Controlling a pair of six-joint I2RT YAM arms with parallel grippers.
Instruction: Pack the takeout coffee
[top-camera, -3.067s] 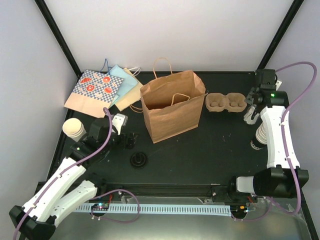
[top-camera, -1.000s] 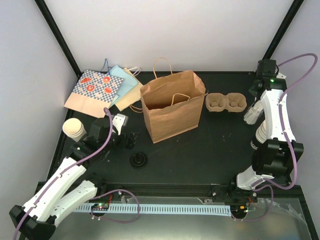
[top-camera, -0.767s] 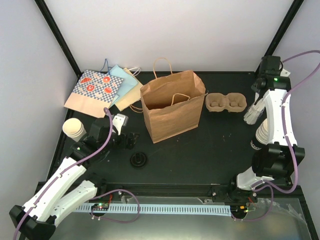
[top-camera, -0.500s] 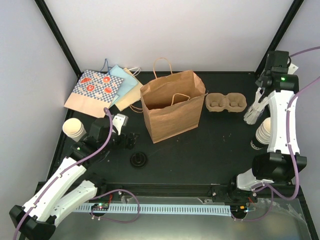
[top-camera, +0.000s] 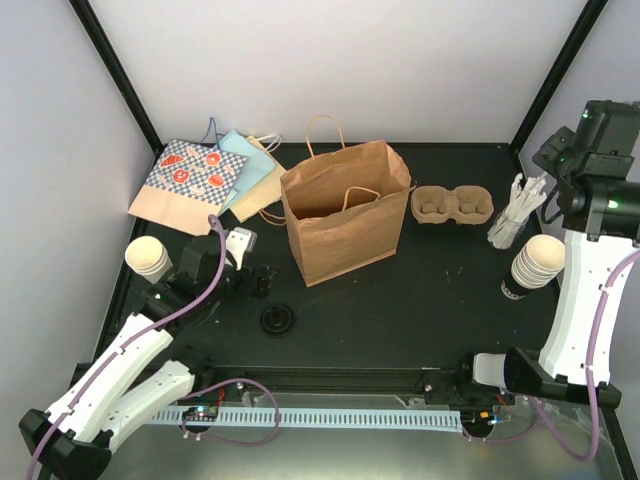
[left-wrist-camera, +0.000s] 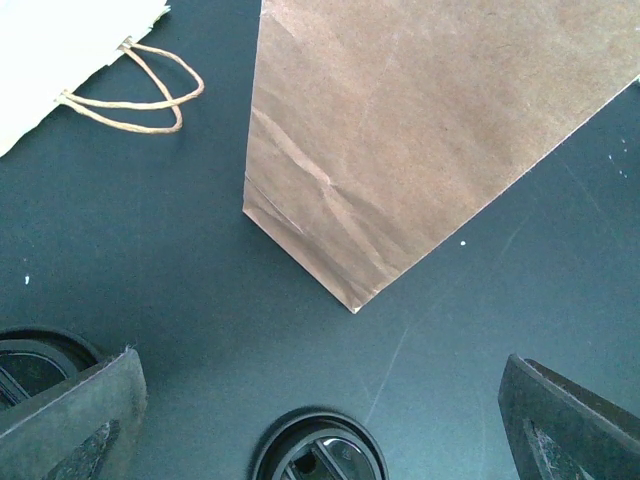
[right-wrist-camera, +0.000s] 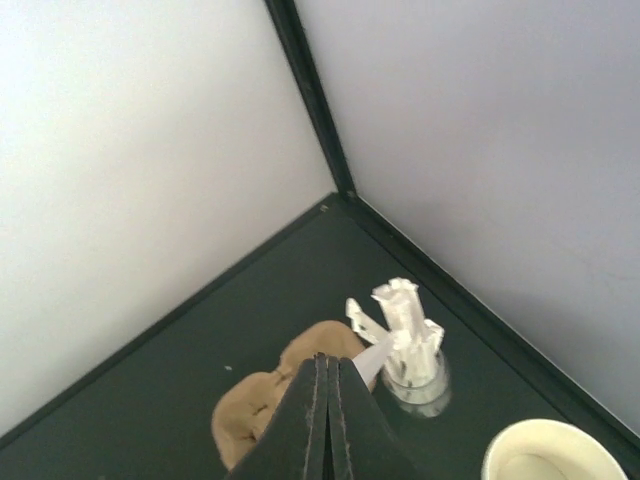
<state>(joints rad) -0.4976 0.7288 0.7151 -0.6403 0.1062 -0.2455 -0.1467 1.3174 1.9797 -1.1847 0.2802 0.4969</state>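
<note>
The tan two-hollow cup carrier lies right of the upright brown paper bag. One stack of cream cups stands at the left edge, another at the right. A black lid lies in front of the bag; a second lid shows only in the left wrist view. My left gripper hangs open low over the near lid, touching nothing. My right gripper is shut, raised high near the right back corner, with nothing seen between its fingers.
A glass of white wrapped sticks stands between the carrier and the right cup stack, close under my right gripper. Flat patterned and pastel bags lie at the back left. Black frame posts rise at both back corners.
My right arm has risen and swung away from the glass of sticks toward the right back corner, fingers now shut. The left arm and all objects have stayed put.
</note>
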